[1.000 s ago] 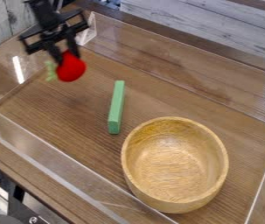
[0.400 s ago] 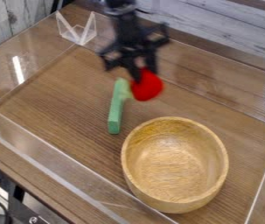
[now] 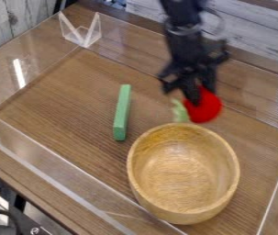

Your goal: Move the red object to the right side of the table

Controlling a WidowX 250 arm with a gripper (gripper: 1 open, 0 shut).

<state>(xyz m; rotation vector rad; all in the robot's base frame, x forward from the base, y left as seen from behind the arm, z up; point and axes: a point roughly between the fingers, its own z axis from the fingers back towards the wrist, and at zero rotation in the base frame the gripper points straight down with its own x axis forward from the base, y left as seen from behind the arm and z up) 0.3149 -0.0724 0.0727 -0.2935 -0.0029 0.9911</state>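
Note:
The red object [image 3: 205, 107] is a small round bright-red toy fruit with a green stub on its left side. It hangs just above the table [image 3: 61, 101], right of centre and beyond the bowl's far rim. My gripper [image 3: 192, 92] points steeply down from above and is shut on the red object's top. The dark arm rises behind it toward the top edge of the camera view.
A flat green bar [image 3: 123, 112] lies left of the red object. A large wooden bowl [image 3: 184, 172] sits at the front right. Clear acrylic walls [image 3: 43, 165] border the tabletop, and a small clear stand [image 3: 80, 29] sits at the back left.
My gripper has carried the red object from the back left corner, across and past the green bar, to the right half of the table and a little nearer the bowl.

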